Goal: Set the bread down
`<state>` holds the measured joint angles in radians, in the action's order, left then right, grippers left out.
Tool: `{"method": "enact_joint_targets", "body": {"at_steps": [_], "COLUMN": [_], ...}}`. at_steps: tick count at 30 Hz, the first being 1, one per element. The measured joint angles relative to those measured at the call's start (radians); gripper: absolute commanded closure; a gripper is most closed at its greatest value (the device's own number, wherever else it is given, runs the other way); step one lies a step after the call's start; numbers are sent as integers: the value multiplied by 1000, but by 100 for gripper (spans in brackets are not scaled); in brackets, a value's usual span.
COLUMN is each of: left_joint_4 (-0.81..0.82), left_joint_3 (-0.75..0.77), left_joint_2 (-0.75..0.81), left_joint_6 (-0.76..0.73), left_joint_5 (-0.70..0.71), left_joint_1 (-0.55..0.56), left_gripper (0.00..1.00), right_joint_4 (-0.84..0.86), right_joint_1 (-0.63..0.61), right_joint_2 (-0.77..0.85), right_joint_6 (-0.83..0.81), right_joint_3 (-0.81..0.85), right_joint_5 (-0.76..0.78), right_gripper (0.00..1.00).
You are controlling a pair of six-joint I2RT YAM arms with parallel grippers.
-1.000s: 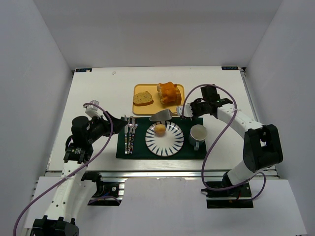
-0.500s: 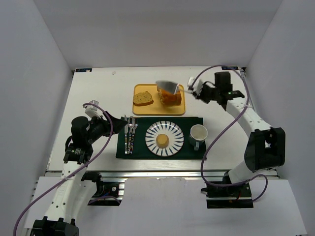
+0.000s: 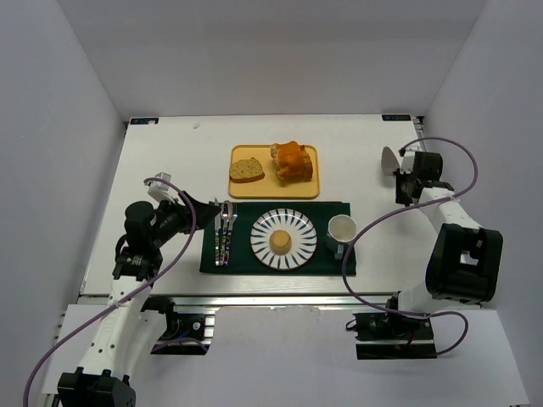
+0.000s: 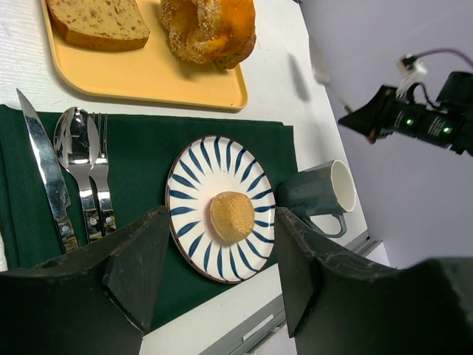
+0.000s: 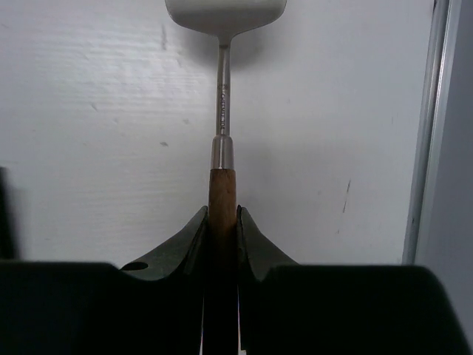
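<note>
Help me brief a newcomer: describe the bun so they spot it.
On the dark green mat sits a blue-striped plate. The bun lies at its centre: small, round, pale tan, unlike the flat seeded slice and big orange loaf on the yellow tray behind.

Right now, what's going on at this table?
The bun sits in the middle of the striped plate on the green mat, so the placing looks done. The right fingers are shut on the wooden handle of a spatula, out over bare table at the far right. The left fingers are open and empty, near the cutlery. A bread slice and a loaf lie on the yellow tray.
</note>
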<state>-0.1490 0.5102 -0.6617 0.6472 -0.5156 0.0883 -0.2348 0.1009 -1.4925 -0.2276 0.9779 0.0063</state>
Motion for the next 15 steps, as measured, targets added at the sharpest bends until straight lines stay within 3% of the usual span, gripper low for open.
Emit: {"method": "enact_joint_targets", "body": {"at_steps": [10, 15], "left_joint_4": [34, 45], "left_joint_3": [-1, -10], "left_joint_2": [-26, -21], "left_joint_6": [-3, -3], "left_joint_5": [-17, -17], "left_joint_1": [0, 0], "left_gripper": [32, 32], "right_joint_4": [0, -2], "right_joint_1": [44, 63], "right_joint_2": [-70, -101], "right_joint_6": [55, 38], "right_joint_3": [-69, -69], "right_joint_5": [19, -23], "right_gripper": [100, 73]}}
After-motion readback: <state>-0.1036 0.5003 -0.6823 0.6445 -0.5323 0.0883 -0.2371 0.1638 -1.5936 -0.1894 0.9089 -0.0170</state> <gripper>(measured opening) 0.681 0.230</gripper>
